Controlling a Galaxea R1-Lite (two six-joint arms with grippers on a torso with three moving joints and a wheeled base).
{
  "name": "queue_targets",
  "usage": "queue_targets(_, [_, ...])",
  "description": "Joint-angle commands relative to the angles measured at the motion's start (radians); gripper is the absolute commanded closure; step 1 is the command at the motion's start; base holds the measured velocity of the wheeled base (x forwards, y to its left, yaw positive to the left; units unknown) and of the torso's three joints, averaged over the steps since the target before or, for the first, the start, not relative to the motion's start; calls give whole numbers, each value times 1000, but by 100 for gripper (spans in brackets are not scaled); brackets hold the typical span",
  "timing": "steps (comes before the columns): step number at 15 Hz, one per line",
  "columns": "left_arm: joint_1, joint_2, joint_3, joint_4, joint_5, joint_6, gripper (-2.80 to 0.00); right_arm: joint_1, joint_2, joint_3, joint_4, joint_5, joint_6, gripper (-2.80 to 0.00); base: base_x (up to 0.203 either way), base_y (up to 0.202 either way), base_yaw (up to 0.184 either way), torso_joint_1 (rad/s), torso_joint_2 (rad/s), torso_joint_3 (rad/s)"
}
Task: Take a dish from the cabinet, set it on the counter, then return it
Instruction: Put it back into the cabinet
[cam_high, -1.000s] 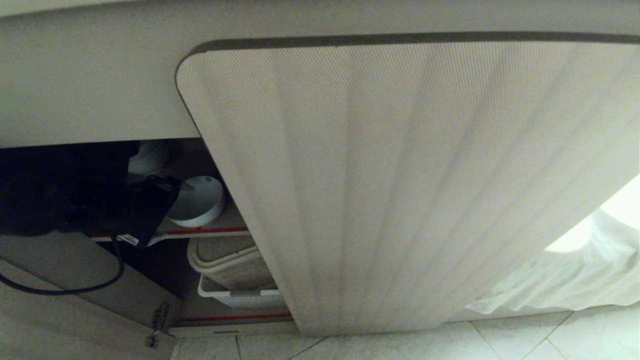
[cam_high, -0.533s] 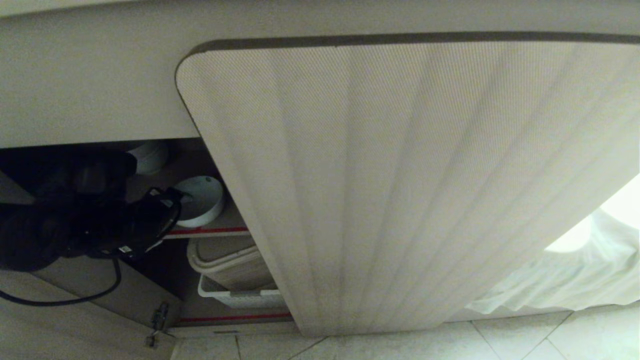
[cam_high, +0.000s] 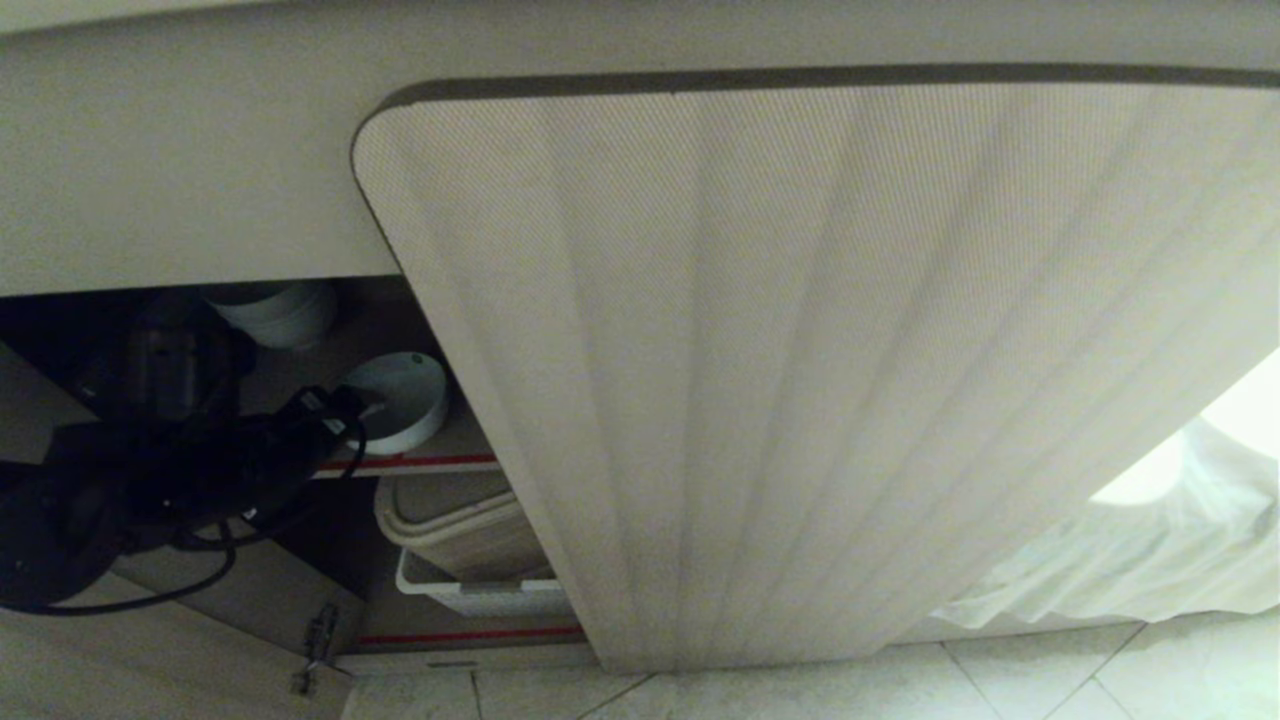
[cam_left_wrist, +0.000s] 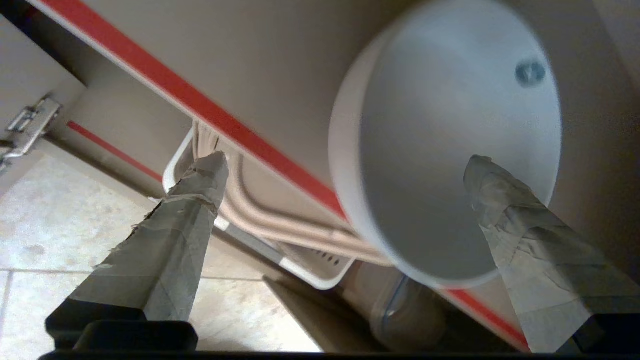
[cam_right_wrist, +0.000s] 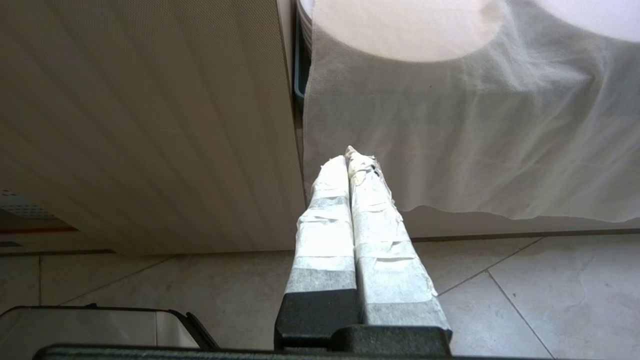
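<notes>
White ceramic dish (cam_left_wrist: 450, 145) sits on the cabinet (cam_high: 800, 350) shelf (cam_left_wrist: 210, 55); left gripper (cam_left_wrist: 345, 170) spread wide, 1 finger over its bowl, unclamped. Judged stage uncertain: retrieval or return. Right gripper (cam_right_wrist: 352, 160) pressed together, idle.

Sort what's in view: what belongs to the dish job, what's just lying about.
Part of the job:
- dish on the cabinet shelf
- left hand, open, one finger either side of the dish rim
- counter edge above

Just lying about:
- stack of white bowls behind
- white basket below
- draped white cloth
- right hand, shut, parked
</notes>
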Motion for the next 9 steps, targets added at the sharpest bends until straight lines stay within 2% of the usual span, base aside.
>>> queue_targets(1, [-21,-28,30,-6,2,4,-280,0,0,0,0,0,0,0,0,0,0,0,0,0])
queue_targets(9, [-90,-100,105,-7,50,40,-280,0,0,0,0,0,0,0,0,0,0,0,0,0])
